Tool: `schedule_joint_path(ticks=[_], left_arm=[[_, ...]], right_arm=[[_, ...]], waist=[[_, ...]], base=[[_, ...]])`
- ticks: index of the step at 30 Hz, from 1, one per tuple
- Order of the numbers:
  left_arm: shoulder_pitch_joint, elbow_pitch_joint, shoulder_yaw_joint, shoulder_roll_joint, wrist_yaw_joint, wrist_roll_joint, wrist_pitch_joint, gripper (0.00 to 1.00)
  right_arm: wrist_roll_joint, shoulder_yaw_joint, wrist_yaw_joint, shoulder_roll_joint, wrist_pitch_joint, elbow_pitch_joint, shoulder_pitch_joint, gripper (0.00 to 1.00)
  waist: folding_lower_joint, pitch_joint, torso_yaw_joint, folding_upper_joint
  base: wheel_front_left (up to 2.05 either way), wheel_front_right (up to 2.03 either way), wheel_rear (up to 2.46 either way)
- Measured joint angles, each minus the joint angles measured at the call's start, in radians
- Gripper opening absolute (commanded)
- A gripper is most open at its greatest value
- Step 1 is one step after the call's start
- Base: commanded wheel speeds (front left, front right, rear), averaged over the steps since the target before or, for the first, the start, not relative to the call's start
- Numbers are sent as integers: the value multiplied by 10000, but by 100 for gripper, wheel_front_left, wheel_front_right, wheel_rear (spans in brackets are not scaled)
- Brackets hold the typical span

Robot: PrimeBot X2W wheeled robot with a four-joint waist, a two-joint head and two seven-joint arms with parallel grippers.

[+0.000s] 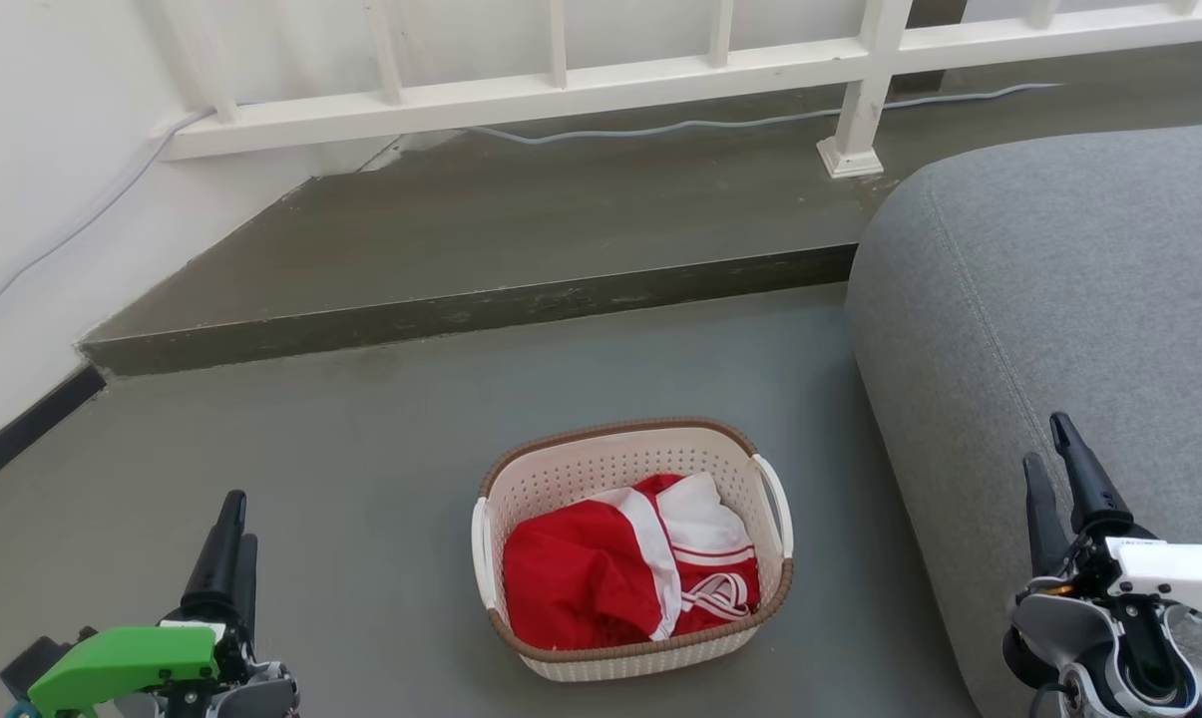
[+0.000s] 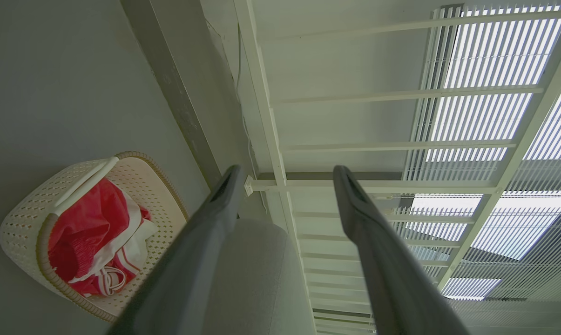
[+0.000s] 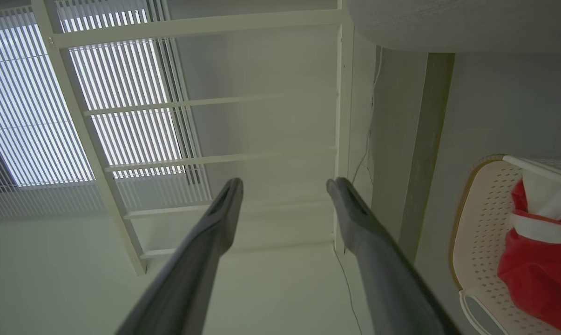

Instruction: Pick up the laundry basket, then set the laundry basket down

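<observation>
The laundry basket (image 1: 601, 477) stands on the grey floor in the lower middle of the head view, cream-white and perforated, with a brown rim and white side handles. A red and white garment (image 1: 625, 568) lies inside it. My left gripper (image 1: 233, 524) is at the lower left, well apart from the basket, open and empty. My right gripper (image 1: 1049, 449) is at the lower right, over the sofa's edge, open and empty. The left wrist view has the basket (image 2: 24, 218) at its lower left beside the open fingers (image 2: 215, 209). In the right wrist view the basket (image 3: 483, 223) sits at the right edge.
A grey sofa (image 1: 1059, 299) fills the right side, close to the basket. A raised concrete step (image 1: 481, 309) crosses behind the basket, with a white railing (image 1: 561, 95) and a pale cable (image 1: 720, 122) on it. A white wall (image 1: 42, 170) is at the left.
</observation>
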Motion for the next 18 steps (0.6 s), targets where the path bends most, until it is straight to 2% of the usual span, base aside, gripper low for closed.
schedule_joint_path(ticks=[18], left_arm=[[-34, -364, -554, 199, 0, 1933, -633, 100]], right_arm=[[-1684, 815, 2, -366, -744, -621, -118, 100]], waist=[[0, 72, -90, 0]], base=[[0, 0, 0]])
